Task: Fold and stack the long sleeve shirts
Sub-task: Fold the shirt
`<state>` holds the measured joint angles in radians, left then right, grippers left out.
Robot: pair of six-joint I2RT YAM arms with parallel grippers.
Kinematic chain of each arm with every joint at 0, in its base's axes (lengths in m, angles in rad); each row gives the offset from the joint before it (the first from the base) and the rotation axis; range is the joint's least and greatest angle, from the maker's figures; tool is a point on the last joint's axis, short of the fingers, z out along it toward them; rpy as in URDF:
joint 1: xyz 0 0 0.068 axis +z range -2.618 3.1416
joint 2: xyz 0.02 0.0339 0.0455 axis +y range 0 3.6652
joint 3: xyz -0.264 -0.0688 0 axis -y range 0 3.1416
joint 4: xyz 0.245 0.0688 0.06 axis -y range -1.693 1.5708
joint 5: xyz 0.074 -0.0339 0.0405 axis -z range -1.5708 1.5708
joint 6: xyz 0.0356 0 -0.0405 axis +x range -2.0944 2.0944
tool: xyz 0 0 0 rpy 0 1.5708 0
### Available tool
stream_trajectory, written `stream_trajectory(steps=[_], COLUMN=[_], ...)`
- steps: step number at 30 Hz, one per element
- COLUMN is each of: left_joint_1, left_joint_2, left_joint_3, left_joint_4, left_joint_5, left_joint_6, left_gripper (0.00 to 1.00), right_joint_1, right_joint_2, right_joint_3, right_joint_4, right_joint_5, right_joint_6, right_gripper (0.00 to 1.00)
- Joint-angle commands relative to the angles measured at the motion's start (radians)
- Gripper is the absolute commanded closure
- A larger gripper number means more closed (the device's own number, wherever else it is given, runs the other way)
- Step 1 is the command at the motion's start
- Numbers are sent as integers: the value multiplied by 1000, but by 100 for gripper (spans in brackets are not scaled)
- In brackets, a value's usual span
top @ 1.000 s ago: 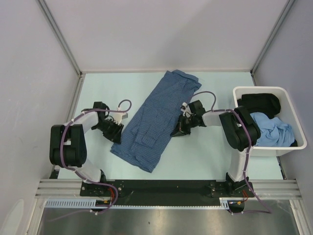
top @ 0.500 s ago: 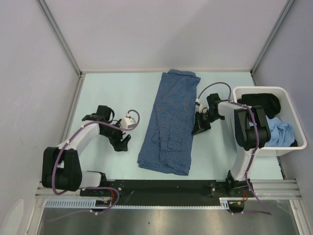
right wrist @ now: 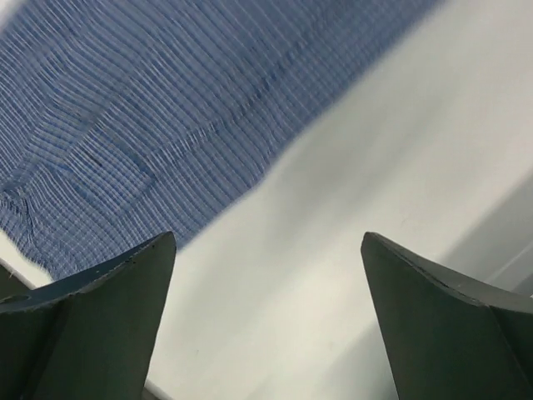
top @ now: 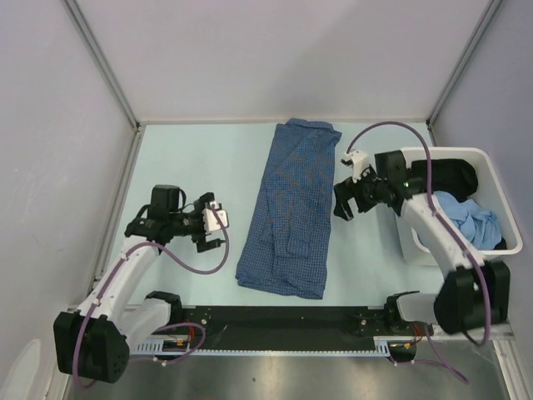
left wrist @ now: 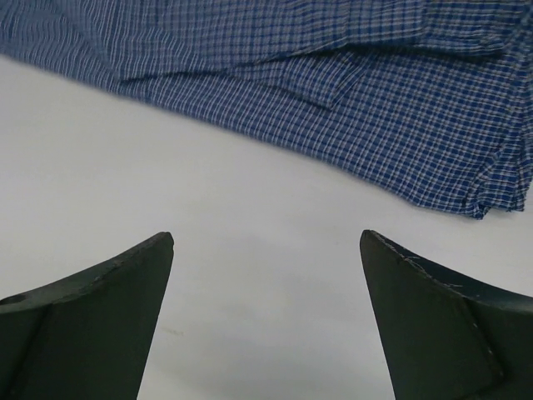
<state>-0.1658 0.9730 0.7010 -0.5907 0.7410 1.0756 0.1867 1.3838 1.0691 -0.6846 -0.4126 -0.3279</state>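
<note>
- Left gripper (left wrist: 266, 242): jaws spread wide with nothing between them, only bare worktop (top: 191, 150) below. It hangs just off the left side of the checked shirt (top: 291, 217), not touching it.
- Right gripper (right wrist: 266, 242): jaws also parted and empty, off the shirt's right side, towards the far half of the cloth.
- The 2 grippers flank the shirt on opposite sides, which looks like staging for a shared grab at its long edges or ends.
- The shirt lies mid-worktop as 1 long narrow strip, running from near the far edge down towards the near edge. Its sides look already turned in, so a fold across its length is probably next.
- No stack is started anywhere on the worktop.
- White bin (top: 441, 152): it sits at the right edge, right beside the right arm.
- Inside it, a black garment (top: 450, 175) fills the far part and a crumpled light-blue garment (top: 470, 221) the near part. I cannot tell whether they have long sleeves.
</note>
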Motion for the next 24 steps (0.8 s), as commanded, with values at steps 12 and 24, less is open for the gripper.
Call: stream_trajectory(steps=[12, 24], left_joint_1=[-273, -478], left_joint_2=[30, 88], left_joint_3=[-172, -278], left_joint_4=[-199, 25], left_joint_5=[37, -98], left_joint_6=[615, 486], left_gripper=[8, 31], right_joint_1=[576, 810], right_joint_2=[-540, -439], right_joint_3=[-477, -644], right_joint_4=[-22, 246], right_joint_5=[-74, 116], right_joint_6=[-763, -749], right_gripper=[13, 35])
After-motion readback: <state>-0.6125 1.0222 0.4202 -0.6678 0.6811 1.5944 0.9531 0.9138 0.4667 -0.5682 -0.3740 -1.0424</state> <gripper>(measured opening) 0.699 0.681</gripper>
